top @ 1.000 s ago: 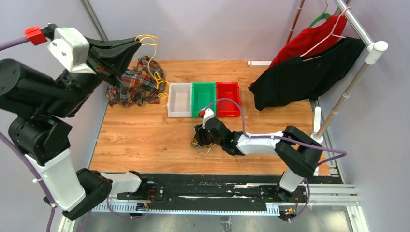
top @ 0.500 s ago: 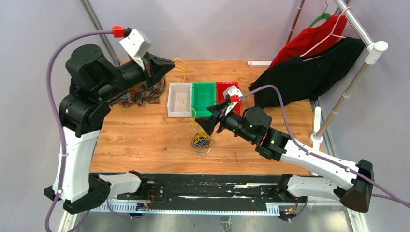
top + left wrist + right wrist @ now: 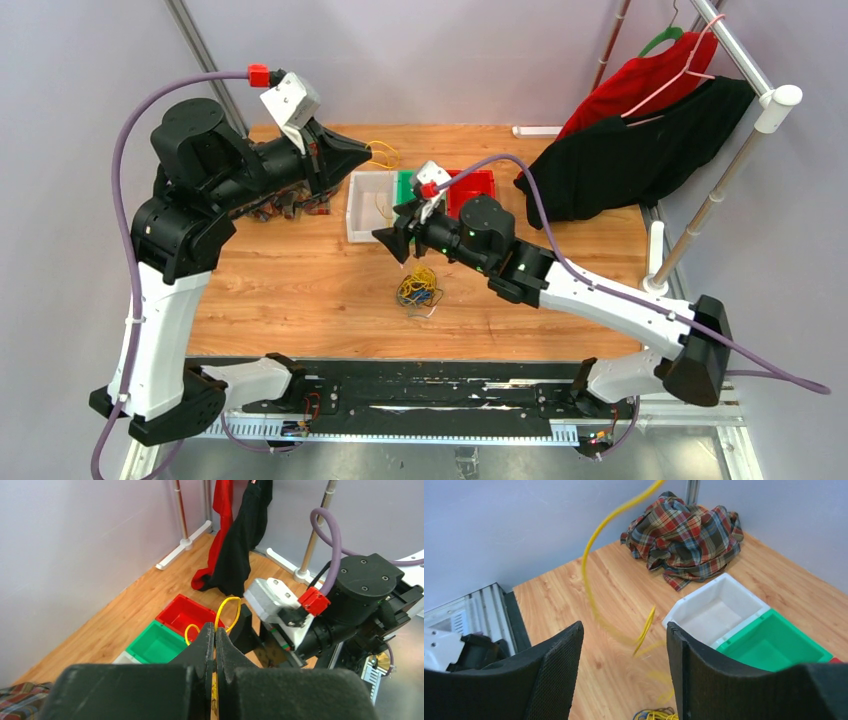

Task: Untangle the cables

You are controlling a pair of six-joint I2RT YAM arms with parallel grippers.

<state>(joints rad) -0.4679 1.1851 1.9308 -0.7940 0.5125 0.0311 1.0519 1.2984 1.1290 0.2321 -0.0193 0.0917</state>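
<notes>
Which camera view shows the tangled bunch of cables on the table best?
The top external view: the whole bunch of cables lies uncovered on the table. The right wrist view catches only its edge at the frame's bottom. The left wrist view does not show it.

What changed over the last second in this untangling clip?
The left end effector, shut on a yellow cable, swung from above the plaid shirt rightward to the white bin's far edge. The right end effector lifted off the cable bundle toward that bin, now open. Bundle and bin stayed put.
</notes>
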